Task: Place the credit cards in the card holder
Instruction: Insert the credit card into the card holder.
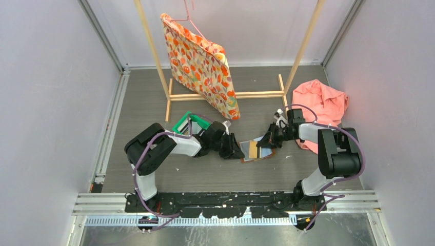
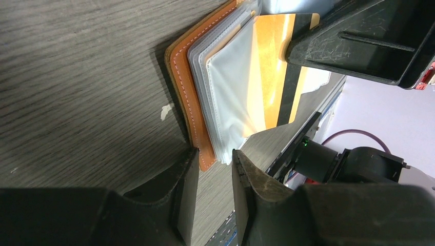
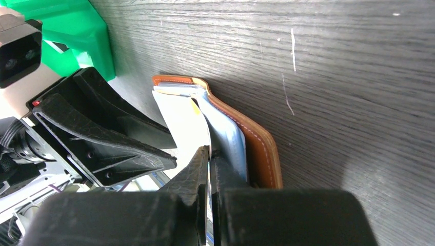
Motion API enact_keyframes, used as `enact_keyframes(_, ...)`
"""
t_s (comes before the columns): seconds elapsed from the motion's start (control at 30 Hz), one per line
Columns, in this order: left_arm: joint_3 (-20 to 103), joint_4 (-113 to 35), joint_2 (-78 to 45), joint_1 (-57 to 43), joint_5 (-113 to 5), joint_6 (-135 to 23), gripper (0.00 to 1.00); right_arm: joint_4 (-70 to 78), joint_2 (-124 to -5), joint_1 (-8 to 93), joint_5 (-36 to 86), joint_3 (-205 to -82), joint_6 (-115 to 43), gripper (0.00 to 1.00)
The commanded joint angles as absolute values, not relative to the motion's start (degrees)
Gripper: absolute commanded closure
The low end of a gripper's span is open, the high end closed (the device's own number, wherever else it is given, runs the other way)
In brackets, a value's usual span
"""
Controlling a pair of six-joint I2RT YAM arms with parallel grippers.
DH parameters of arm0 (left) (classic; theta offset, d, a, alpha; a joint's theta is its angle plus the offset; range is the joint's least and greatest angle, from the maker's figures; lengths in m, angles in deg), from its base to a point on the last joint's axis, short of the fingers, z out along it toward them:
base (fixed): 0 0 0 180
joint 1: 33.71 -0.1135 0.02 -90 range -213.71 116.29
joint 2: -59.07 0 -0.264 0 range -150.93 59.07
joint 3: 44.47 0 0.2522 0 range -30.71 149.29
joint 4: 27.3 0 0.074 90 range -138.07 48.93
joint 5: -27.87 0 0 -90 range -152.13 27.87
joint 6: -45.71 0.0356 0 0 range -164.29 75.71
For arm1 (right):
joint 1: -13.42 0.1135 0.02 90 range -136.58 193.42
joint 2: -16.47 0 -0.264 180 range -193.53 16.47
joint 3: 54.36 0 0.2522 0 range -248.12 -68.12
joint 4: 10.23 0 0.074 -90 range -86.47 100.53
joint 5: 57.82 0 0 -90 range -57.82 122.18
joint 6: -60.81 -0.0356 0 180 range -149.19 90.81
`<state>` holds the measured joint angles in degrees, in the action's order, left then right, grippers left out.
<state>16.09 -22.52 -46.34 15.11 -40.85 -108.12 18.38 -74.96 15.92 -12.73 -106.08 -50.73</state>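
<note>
L pincer: narrow gap, corner of the card holder right in its mouth; can't tell if it's actually pinching. Holder lies open, flat on the tabletop, btwn both pincers. R pincer is clamped on a gold card, so it's the working arm. Card's edge looks tucked under the clear sleeves, long axis parallel to the holder's stitched edge. I reckon the next push goes sideways twd L pincer. Green bin sits beyond.
</note>
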Motion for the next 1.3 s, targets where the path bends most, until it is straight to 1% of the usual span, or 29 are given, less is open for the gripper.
enact_keyframes(0.0, 17.63, -22.36, -47.61, 14.20, -45.52, -105.77, 0.68, 28.21, -74.70, 17.38, -11.56, -104.60, -50.88, 0.95)
enact_keyframes(0.23, 17.58, -21.82, -47.73, 14.19, -45.39, -105.84, 0.68, 29.12, -70.93, 17.38, -11.40, -103.31, -51.91, 0.94)
enact_keyframes(0.33, 17.46, -21.73, -47.59, 14.19, -45.18, -105.84, 0.68, 28.93, -72.12, 17.39, -11.17, -103.41, -52.28, 0.94)
enact_keyframes(0.57, 17.38, -21.73, -47.12, 14.19, -44.91, -105.71, 0.68, 29.63, -78.91, 19.03, -12.32, -105.75, -50.19, 0.95)
enact_keyframes(1.0, 17.61, -21.91, -47.34, 14.19, -44.78, -105.45, 0.68, 26.51, -77.46, 20.47, -12.87, -106.89, -47.56, 0.94)
enact_keyframes(1.27, 18.50, -22.85, -47.71, 14.10, -44.53, -105.01, 0.67, 27.83, -80.15, 22.68, -13.72, -109.26, -46.88, 0.94)
